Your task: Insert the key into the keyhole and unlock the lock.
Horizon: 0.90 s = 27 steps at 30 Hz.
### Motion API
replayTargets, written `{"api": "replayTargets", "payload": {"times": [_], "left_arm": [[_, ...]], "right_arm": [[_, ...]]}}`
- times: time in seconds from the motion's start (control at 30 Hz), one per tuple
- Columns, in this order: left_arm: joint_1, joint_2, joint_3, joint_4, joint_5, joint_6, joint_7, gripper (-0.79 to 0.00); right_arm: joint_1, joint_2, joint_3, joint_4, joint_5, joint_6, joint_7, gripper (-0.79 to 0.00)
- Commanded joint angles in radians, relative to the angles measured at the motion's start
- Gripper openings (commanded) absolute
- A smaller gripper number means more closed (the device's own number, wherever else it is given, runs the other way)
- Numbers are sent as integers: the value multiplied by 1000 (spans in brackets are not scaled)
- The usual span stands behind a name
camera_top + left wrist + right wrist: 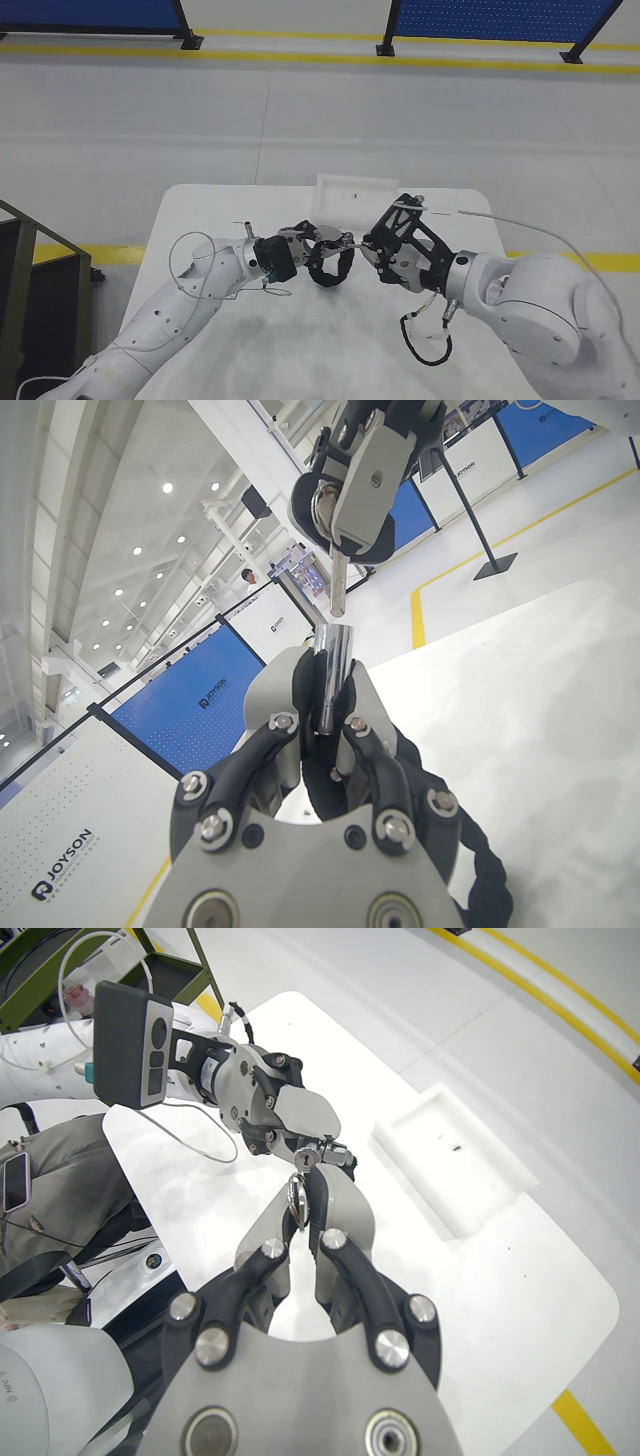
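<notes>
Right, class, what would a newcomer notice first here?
Above the white table, the right claw pinches a slim silver metal key, its tip just short of the shiny chrome lock cylinder clamped in the left claw. A shallow white foam tray sits at the table's far edge.

The left arm (190, 295) and right arm (520, 290) reach inward above the table, wrists angled toward each other. The left gripper (327, 680) is clamped on the lock (305, 1159). The right gripper (306, 1188) pinches the key (338, 585) and sits seemingly just short of the left gripper's fingertips, nearly facing them.
</notes>
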Motion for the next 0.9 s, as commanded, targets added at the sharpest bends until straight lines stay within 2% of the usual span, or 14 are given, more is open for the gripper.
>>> {"api": "replayTargets", "payload": {"times": [0.0, 0.87], "left_arm": [[3, -1, -5, 1, 2, -3, 0, -785], [25, -23, -45, 6, 45, -41, 0, -785]], "right_arm": [[1, 0, -3, 0, -5, 8, 2, -785], [3, 4, -23, 0, -35, 54, 14, -785]]}}
